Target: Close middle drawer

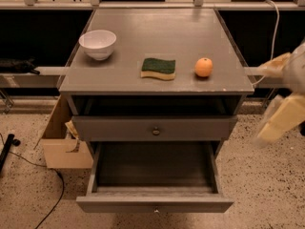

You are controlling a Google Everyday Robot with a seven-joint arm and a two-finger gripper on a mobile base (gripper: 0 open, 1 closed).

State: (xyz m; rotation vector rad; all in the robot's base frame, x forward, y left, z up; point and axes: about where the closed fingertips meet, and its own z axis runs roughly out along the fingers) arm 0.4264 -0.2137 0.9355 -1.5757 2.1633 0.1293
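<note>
The middle drawer (153,203) is the lower of the grey cabinet's two visible drawers. It is pulled far out toward me, and its long shallow box looks empty inside. Its small knob (155,210) barely shows at the bottom edge of the front panel. The upper grey drawer (119,128) with the round metal knob (156,131) sits nearly flush above it. My gripper (282,101) is at the right edge of the view, beside the cabinet's right side and higher than the cabinet top. It is apart from both drawers.
On the cabinet top (157,30) stand a white bowl (97,43), a green and yellow sponge (158,68) and an orange (203,67). A cardboard box (61,144) sits on the floor to the left. A black cable (50,194) runs across the speckled floor.
</note>
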